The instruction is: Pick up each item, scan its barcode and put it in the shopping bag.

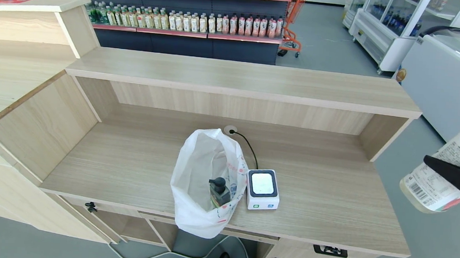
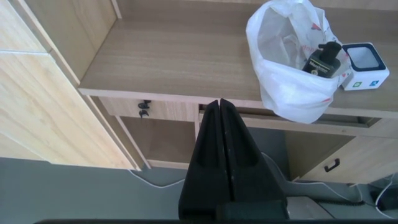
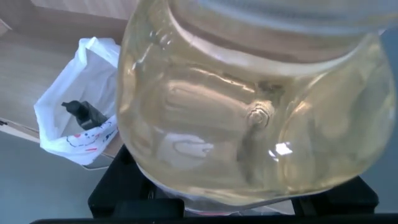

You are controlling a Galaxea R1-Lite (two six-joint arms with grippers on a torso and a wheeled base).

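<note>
– Starting with the right end effector (image 1: 459, 179): what is gripped?
– A clear bottle (image 1: 432, 187) of pale yellow liquid is pinched between its black fingers; the bottle is held tilted in the air, off the right end of the desk (image 1: 322, 200) and well apart from the bag; a white label with a barcode is seen on its lower part.
– And the left end effector (image 2: 219, 115)?
– Its fingers are pressed together with nothing between them; it is seen out in front of the desk's front edge, apart from it.
– Where is the shopping bag (image 1: 201, 163) placed?
– It is stood open on the desk, its bottom sagging over the front edge; a dark pump bottle (image 1: 218, 191) is seen upright inside it; a white barcode scanner (image 1: 262, 188) is set just beside the bag on its right; whether they touch cannot be told; a black cable (image 1: 249, 144) is run from behind the scanner to a round hole in the desk.
</note>
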